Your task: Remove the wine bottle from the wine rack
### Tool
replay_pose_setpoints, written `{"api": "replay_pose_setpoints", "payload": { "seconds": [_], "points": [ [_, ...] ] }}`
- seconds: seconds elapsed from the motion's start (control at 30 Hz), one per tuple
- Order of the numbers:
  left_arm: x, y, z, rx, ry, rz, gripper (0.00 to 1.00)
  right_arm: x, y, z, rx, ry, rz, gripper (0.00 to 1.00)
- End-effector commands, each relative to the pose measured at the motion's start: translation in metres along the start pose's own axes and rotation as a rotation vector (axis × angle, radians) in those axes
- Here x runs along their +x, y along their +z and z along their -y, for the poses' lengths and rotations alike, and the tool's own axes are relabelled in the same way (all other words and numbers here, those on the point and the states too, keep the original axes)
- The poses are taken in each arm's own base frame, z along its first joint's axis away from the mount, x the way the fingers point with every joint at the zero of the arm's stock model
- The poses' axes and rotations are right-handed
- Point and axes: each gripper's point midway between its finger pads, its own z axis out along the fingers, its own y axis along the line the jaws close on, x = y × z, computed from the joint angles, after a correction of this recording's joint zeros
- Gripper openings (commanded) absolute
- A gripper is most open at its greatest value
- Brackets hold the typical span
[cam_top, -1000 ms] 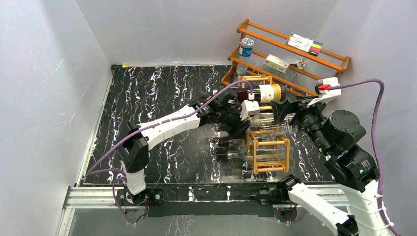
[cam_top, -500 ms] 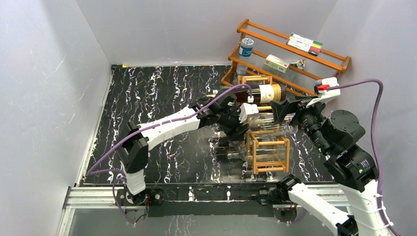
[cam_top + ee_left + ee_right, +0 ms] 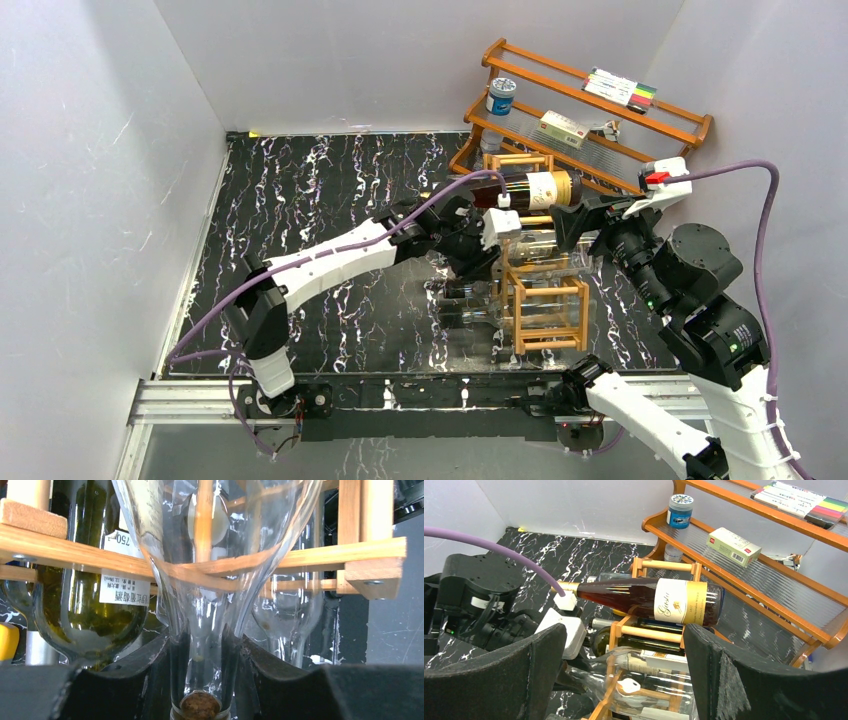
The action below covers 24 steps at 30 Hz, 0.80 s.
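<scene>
The wine rack (image 3: 545, 286) is an orange-brown lattice right of centre. A clear corked wine bottle (image 3: 550, 250) lies in its upper cells, neck pointing left. My left gripper (image 3: 490, 264) is shut on that neck; in the left wrist view (image 3: 201, 680) both fingers press the neck just above the cork, with the clear bottle (image 3: 210, 580) running through the rack bars (image 3: 75, 552). A dark red bottle (image 3: 530, 188) lies on top of the rack. My right gripper (image 3: 590, 215) hangs open and empty above the rack (image 3: 654, 632), over the clear bottle (image 3: 659, 690).
A two-tier wooden shelf (image 3: 600, 120) stands behind the rack with a blue jar (image 3: 501, 95), a small box (image 3: 562, 128) and markers (image 3: 620, 90). A green bottle (image 3: 85, 620) and more clear bottles (image 3: 465, 312) fill lower cells. White walls enclose the table.
My left arm has shifted slightly left and away, its elbow moving left. The clear bottle and rack look unmoved. The right arm has not moved.
</scene>
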Motion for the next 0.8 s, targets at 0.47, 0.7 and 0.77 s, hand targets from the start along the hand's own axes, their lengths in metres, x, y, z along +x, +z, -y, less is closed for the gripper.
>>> {"api": "replay_pose_setpoints", "payload": {
  "seconds": [0.47, 0.7, 0.77],
  "points": [
    [-0.057, -0.055, 0.033, 0.011, -0.194, 0.220, 0.00, -0.022, 0.000, -0.007, -0.034, 0.016, 0.076, 0.98],
    [-0.075, -0.063, 0.037, 0.035, -0.355, 0.260, 0.00, -0.024, 0.000, -0.008, -0.038, 0.018, 0.080, 0.98],
    [-0.077, -0.063, 0.039, 0.055, -0.392, 0.266, 0.00, -0.025, 0.000, -0.009, -0.040, 0.020, 0.081, 0.98]
  ]
}}
